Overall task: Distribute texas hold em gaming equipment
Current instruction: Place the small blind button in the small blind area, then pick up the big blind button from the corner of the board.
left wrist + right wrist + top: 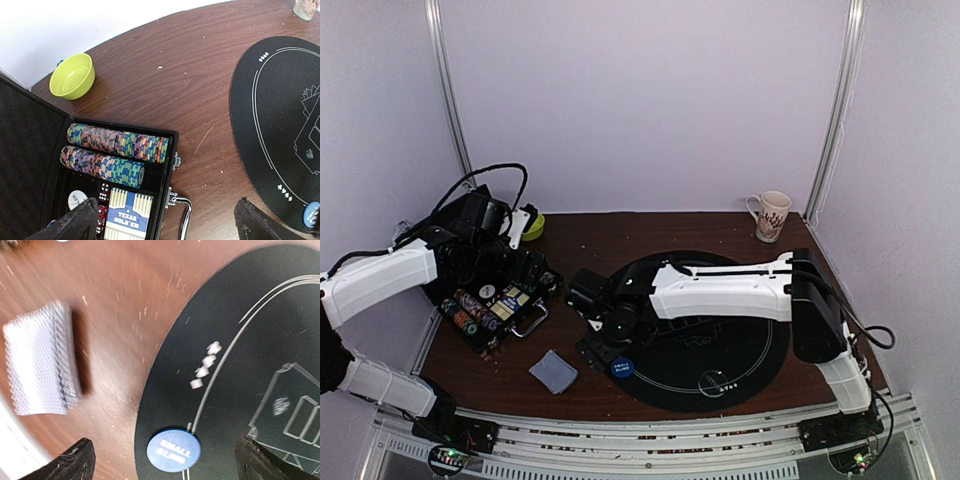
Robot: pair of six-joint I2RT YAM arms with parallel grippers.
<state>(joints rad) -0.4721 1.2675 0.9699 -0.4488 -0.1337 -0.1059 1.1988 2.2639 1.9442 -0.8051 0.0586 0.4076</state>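
Observation:
The open black case (165, 165) holds two rows of striped poker chips (117, 142), a boxed "Texas Hold'em" card deck (125, 215), red dice (103, 192) and a white button disc (76, 199). My left gripper (165, 225) hangs open above the case's handle side, holding nothing. A blue "small blind" disc (173, 450) lies on the black poker mat (250, 340) near its edge, between the spread fingers of my open right gripper (165, 465). A grey-blue-backed card stack (42, 360) rests on the wood beside the mat. A clear disc (718, 382) lies on the mat's near side.
A green bowl (73, 76) sits at the back left behind the case lid. A patterned mug (770, 215) stands at the back right corner. My right arm (720, 292) stretches across the mat. The table's near edge meets a metal rail (650, 440).

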